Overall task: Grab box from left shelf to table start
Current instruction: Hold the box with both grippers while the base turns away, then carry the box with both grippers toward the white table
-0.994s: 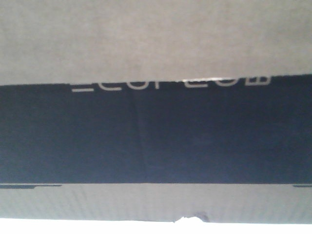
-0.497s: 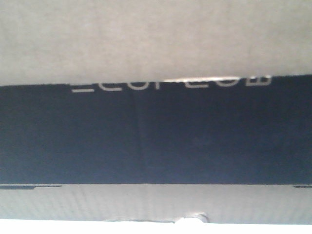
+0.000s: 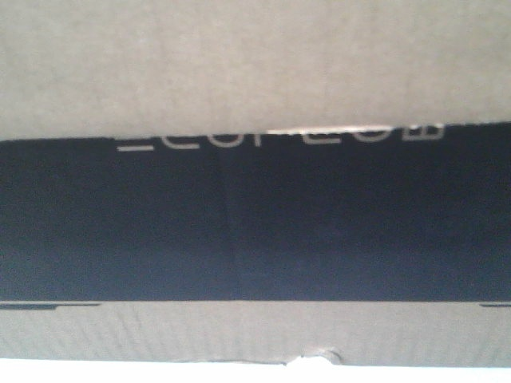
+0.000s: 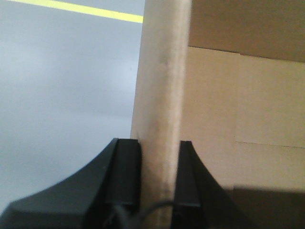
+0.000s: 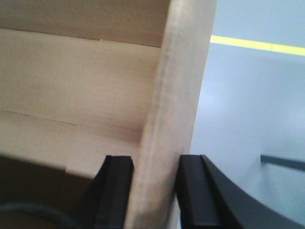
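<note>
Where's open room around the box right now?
Bare grey floor outboard of each claw: beside the left claw up to the yellow line; beside the right claw, broken by a dark bar. Front view is crowded: the box fills it, leaving a thin white strip below.

Box (image 4: 162, 95) edges sit between both jaws.

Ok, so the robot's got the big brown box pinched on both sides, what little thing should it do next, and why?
Probably ease the box down a little, both jaws shut. Left and right jaws each pinch a cardboard edge, and a thin white strip of table shows just under the box, so it looks near landing.
</note>
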